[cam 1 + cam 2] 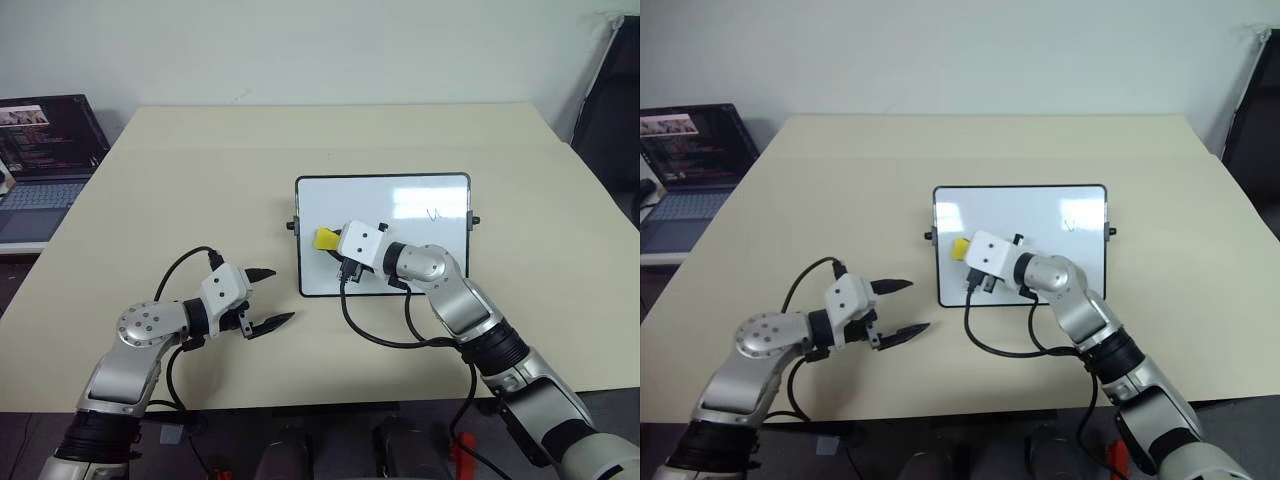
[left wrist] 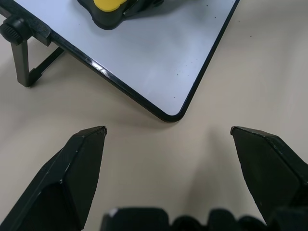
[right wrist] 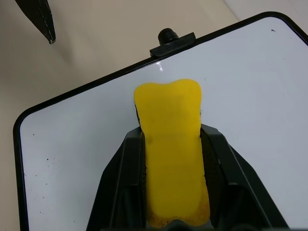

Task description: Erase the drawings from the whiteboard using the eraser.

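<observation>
So there's a plain pale wall at the back and a wide, smooth beige worktop [image 1: 200,180] taking up most of the scene, with an open dark laptop [image 1: 45,150] sitting off at its left edge.

The small glossy white whiteboard with the thin black frame and rounded corners [image 1: 400,195] is lying near the middle of the worktop. The right gripper [image 1: 330,240] is squeezing the small bright yellow eraser block [image 1: 326,239] between its two black fingers, over the board's left half. The head views are showing one faint "u"-like squiggle [image 1: 435,213] of the drawings near the board's far right corner, well apart from the eraser.

The right wrist view is giving the close-up: the eraser looks soft and matte, its front end notched, poking past the fingers just short of the black side knob [image 3: 167,34]. Can't tell if it's touching the surface.

The left wrist view is showing the board's folding black stand leg [image 2: 26,62]. The left gripper [image 1: 270,297] is hanging wide apart, holding nothing, just beside the board's near left corner.
</observation>
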You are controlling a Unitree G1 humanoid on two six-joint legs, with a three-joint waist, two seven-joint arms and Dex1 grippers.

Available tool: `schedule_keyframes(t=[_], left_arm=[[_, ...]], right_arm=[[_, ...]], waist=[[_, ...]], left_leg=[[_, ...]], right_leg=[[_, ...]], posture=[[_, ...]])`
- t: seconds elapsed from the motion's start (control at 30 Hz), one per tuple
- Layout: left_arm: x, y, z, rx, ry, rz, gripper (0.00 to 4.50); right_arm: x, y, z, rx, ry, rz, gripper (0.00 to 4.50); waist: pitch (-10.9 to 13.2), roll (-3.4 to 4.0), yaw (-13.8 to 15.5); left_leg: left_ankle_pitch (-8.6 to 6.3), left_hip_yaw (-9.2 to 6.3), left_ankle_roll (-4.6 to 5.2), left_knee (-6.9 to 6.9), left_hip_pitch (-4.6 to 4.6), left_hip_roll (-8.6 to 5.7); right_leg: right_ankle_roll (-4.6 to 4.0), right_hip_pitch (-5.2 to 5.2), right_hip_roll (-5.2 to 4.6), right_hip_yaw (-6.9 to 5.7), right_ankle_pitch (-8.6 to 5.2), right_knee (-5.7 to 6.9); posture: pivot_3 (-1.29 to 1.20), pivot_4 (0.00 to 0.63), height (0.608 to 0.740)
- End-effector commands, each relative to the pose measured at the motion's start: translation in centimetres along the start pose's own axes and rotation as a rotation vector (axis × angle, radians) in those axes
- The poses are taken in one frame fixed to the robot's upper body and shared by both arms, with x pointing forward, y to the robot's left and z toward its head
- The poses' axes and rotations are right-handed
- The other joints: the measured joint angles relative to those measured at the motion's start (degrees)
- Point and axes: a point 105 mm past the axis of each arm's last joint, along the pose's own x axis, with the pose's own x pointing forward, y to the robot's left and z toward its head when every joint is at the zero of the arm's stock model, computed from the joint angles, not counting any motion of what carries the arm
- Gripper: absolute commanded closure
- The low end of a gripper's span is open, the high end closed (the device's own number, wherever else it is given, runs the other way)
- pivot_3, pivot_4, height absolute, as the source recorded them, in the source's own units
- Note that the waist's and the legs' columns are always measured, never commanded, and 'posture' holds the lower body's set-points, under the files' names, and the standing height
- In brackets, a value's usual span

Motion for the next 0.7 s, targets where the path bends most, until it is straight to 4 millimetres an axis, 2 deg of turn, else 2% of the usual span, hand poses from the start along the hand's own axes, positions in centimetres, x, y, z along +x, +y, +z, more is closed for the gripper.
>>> schedule_keyframes(t=[0.03,0.17,0.27,0.37,0.43,0.53,0.7], left_arm=[[-0.3,0.3,2.0,0.013,-0.057,-0.003,0.0],[-2.1,1.1,4.9,-0.047,-0.116,-0.025,0.0],[-2.8,2.3,7.9,-0.049,-0.19,-0.01,0.0],[-2.6,3.0,11.1,-0.014,-0.263,-0.026,0.0],[-1.8,2.5,12.1,0.017,-0.267,-0.067,0.0],[-0.4,1.3,12.5,0.062,-0.241,-0.134,0.0],[0.6,0.8,12.2,0.074,-0.223,-0.157,0.0]], right_arm=[[-1.0,-0.3,-0.9,0.026,0.029,-0.01,3.38],[-4.2,-0.8,3.3,0.172,-0.176,0.054,3.38],[-7.0,-1.3,4.7,0.202,-0.21,0.101,3.38],[-9.2,-2.3,4.5,0.192,-0.178,0.095,3.38],[-10.4,-3.6,3.6,0.177,-0.129,0.048,3.38],[-11.8,-5.6,2.3,0.165,-0.067,-0.038,3.38],[-12.8,-7.9,0.9,0.15,-0.03,-0.155,3.38]], waist=[[0.0,0.0,0.1],[0.1,-0.04,0.1],[0.1,-0.01,0.1],[0.1,-0.01,0.3],[0.1,-0.01,0.4],[0.1,-0.01,0.4],[0.1,-0.01,0.1]], left_leg=[[0.0,-0.02,0.0,0.0,0.0,0.0],[0.0,-0.18,0.0,0.0,-0.21,0.01],[0.0,-0.23,-0.01,0.0,-0.69,0.02],[0.01,-0.57,-0.02,0.03,-0.94,0.01],[0.01,-0.75,-0.03,0.01,-1.03,-0.01],[0.02,-0.75,-0.05,-0.03,-1.09,-0.07],[0.03,-0.72,-0.05,-0.04,-1.15,-0.03]], right_leg=[[0.0,0.01,0.0,-0.01,0.0,0.0],[0.0,-0.03,0.0,-0.14,0.0,-0.18],[-0.01,-0.48,0.0,-0.21,0.0,-0.19],[-0.01,-0.48,-0.06,-0.65,0.01,-0.44],[-0.04,-0.41,-0.09,-0.91,0.02,-0.63],[-0.04,-0.39,-0.16,-0.92,0.02,-0.73],[-0.05,-0.44,-0.13,-0.92,0.02,-0.76]], posture=[[0.0,0.15,0.74],[0.0,0.15,0.74],[0.0,0.15,0.74],[0.0,0.15,0.74],[0.0,0.15,0.74],[0.0,0.15,0.74],[0.0,0.15,0.74]])
